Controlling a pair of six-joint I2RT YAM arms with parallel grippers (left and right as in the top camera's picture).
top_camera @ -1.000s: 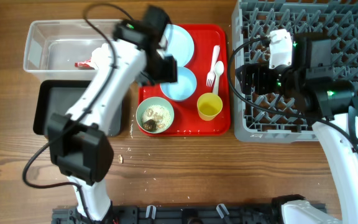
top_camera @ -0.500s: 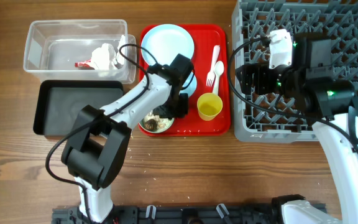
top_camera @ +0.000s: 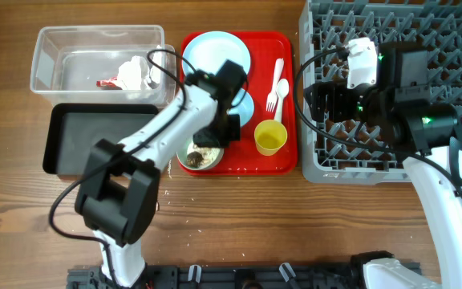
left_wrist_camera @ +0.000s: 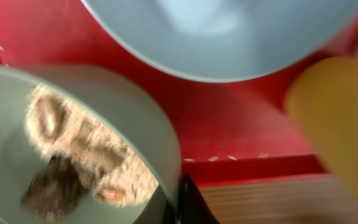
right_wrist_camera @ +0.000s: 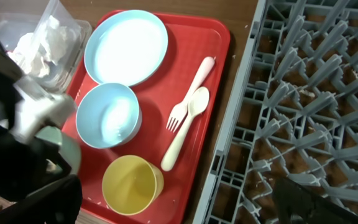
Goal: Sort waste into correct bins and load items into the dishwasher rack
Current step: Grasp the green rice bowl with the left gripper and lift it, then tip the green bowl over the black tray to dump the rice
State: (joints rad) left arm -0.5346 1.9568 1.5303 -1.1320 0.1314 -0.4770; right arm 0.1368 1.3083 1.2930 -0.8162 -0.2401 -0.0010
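Overhead, fork [top_camera: 277,74] and spoon [top_camera: 282,85] lie parallel — tines toward yellow cup [top_camera: 269,138].

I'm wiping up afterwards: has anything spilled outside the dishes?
Yes: a few pale crumbs lie loose on the red tray, near its front edge, beside the mint green bowl that holds the food scraps.

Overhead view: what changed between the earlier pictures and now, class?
The left gripper moved from over the round light blue plate down to the mint green bowl of beige scraps and closed on its rim. The open right gripper over the grey plastic rack and all else stayed.
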